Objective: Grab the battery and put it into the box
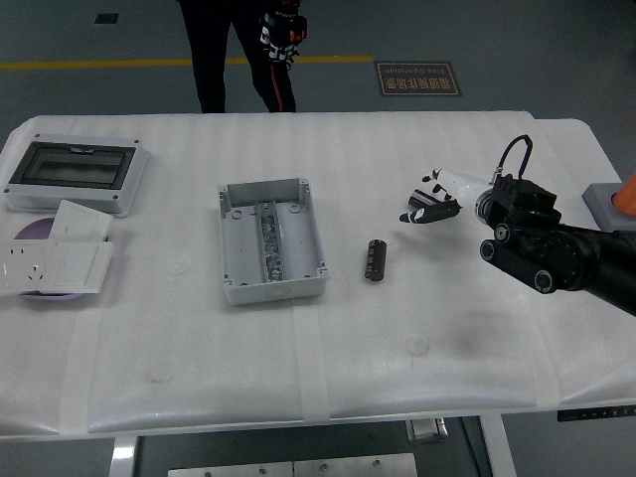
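A small black battery (375, 260) lies on the white table, just right of an open grey box (270, 238) with a metal rail along its floor. My right hand (430, 200) comes in from the right edge on a black arm and hovers up and to the right of the battery, apart from it. Its white and black fingers (416, 215) are spread and hold nothing. The left arm is out of view.
At the far left sits a grey enclosure with a dark window (75, 172), with white socket plates (52, 263) in front of it. A person (248, 50) stands at the far side with a gloved hand hanging down. An orange object (626, 194) shows at the right edge.
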{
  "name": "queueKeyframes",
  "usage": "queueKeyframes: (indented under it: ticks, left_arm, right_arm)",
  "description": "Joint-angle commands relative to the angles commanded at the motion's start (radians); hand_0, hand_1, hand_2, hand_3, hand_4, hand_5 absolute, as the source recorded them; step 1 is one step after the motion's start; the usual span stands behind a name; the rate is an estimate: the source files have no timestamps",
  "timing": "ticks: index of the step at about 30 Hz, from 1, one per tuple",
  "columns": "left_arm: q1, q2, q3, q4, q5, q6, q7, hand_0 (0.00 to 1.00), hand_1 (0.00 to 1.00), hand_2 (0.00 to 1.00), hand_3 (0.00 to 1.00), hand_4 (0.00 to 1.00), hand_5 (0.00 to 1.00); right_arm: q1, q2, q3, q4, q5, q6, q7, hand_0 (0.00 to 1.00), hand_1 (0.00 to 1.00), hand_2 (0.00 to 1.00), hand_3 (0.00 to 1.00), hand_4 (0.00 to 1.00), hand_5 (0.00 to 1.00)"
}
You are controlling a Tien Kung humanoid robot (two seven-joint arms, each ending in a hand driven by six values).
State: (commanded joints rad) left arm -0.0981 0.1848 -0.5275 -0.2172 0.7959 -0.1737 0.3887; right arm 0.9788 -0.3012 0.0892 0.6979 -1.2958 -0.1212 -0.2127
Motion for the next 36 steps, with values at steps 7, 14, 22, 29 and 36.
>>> queueKeyframes:
  ticks: [7,14,22,29,36]
  left_arm:
    - [-0.004,0.001,0.011,0.001,-0.012,0.003,-0.010,0.541,0.646,0.592,0.538,0.448,0.398]
    - [-0.004,0.002,0.023,0.000,-0.026,0.005,-0.016,0.541,0.646,0.593,0.536,0.448,0.408]
    - [-0.008,0.001,0.032,0.000,-0.036,0.007,-0.025,0.541,0.645,0.592,0.535,0.450,0.418]
    - [-0.007,0.001,0.039,0.000,-0.042,0.008,-0.030,0.541,0.645,0.593,0.534,0.452,0.431]
    - [-0.006,0.001,0.043,-0.001,-0.046,0.010,-0.033,0.540,0.644,0.591,0.533,0.452,0.437]
  right_arm:
    - [-0.002,0.008,-0.020,-0.009,0.001,-0.016,0.000,0.690,0.656,0.741,0.841,0.848,0.621]
    - [-0.011,0.013,-0.040,-0.016,0.002,-0.025,0.003,0.598,0.598,0.699,0.757,0.750,0.516]
    - [-0.018,0.017,-0.050,-0.016,0.007,-0.043,0.011,0.567,0.570,0.676,0.736,0.733,0.503]
    - [-0.020,0.020,-0.058,-0.022,0.024,-0.064,0.021,0.549,0.556,0.653,0.728,0.734,0.502]
    - [-0.020,0.025,-0.068,-0.025,0.031,-0.082,0.024,0.538,0.549,0.636,0.717,0.731,0.506]
